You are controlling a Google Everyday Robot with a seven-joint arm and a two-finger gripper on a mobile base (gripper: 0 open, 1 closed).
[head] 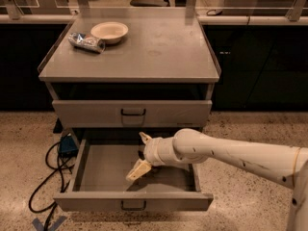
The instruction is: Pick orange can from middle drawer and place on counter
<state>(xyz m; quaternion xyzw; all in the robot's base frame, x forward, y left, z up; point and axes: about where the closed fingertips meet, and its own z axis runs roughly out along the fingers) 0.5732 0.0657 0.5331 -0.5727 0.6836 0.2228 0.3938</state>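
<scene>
The middle drawer (98,170) is pulled open at the bottom of the grey cabinet, and its bare grey floor shows on the left. My gripper (135,156) reaches into it from the right and hangs over the drawer's middle. Its two cream fingers are spread apart, one pointing up toward the back and one down toward the front. Nothing shows between them. The orange can is not in view; the gripper and wrist hide part of the drawer floor. The counter (159,52) is the flat grey top above.
A cream bowl (109,32) and a blue-and-silver cylindrical item (86,41) lie at the counter's back left. The upper drawer front (132,113) is shut. A blue device (67,146) and black cables lie on the floor left of the cabinet.
</scene>
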